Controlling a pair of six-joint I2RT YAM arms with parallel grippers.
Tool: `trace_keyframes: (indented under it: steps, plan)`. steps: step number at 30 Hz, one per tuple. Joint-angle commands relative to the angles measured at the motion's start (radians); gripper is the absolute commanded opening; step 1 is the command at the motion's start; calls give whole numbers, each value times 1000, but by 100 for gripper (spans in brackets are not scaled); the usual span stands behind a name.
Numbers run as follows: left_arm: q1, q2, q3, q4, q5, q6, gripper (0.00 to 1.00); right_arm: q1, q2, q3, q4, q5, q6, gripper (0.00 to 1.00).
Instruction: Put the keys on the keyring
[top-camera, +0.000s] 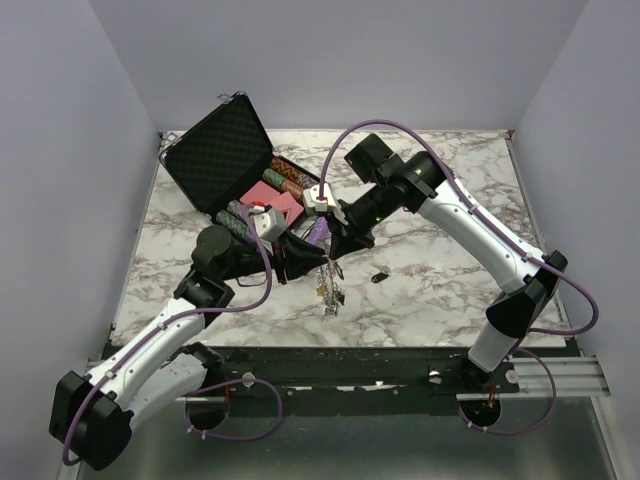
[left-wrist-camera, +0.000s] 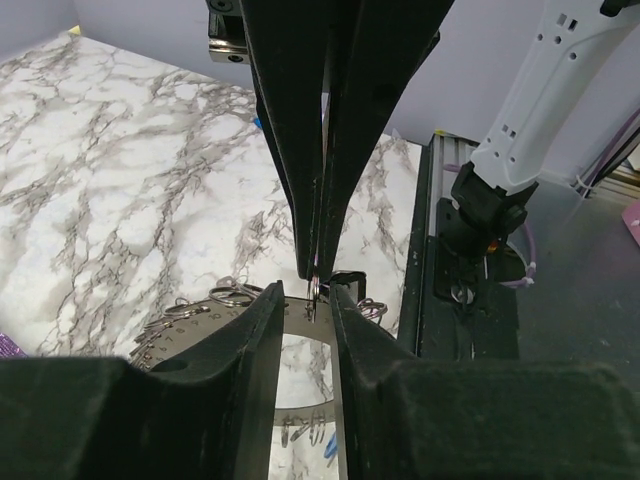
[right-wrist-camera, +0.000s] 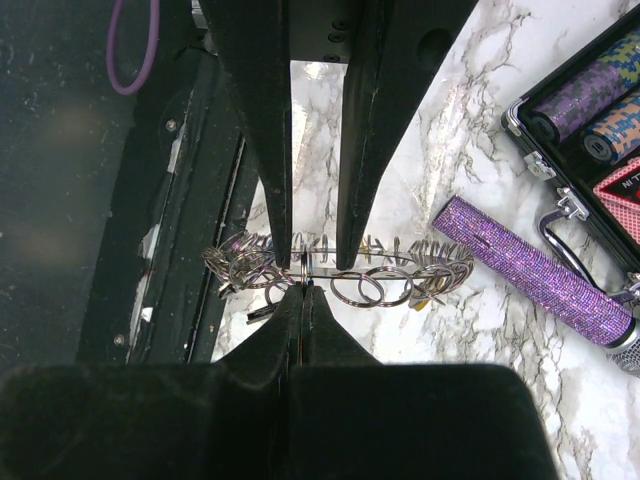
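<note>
Marble-patterned table (top-camera: 450, 290) enclosed by pale walls (top-camera: 60, 150); keyring (right-wrist-camera: 390, 280) pinched in the closed right gripper (right-wrist-camera: 303, 292), straddled by the part-open left gripper (left-wrist-camera: 305, 295), nothing held

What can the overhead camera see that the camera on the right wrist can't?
Only the overhead view shows the white left arm and white right arm whole, the open black case's foam lid and a small dark object lying alone on the marble table. Only the right wrist view shows the silver metal keyring close up, with the right tool pinched shut on it and the left tool straddling it. Both show the purple glittery tube and the poker chips.
</note>
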Motion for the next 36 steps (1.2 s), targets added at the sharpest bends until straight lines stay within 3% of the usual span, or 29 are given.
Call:
trace_keyframes:
  steps: [1, 21, 25, 32, 36]
  plan:
    - [5, 11, 38, 28, 45, -7, 30, 8, 10, 19, 4, -24, 9, 0]
    - [5, 46, 50, 17, 66, -19, 18, 10, 8, 15, 6, -29, 13, 0]
    - [5, 52, 60, 11, 80, -18, 0, 10, 8, 16, 6, -30, 13, 0]
    - [3, 17, 34, 6, 39, -18, 0, 10, 5, 19, 24, -30, 44, 0]
    - [3, -41, -11, 46, -7, -24, 0, 10, -6, 18, 41, -36, 70, 12]
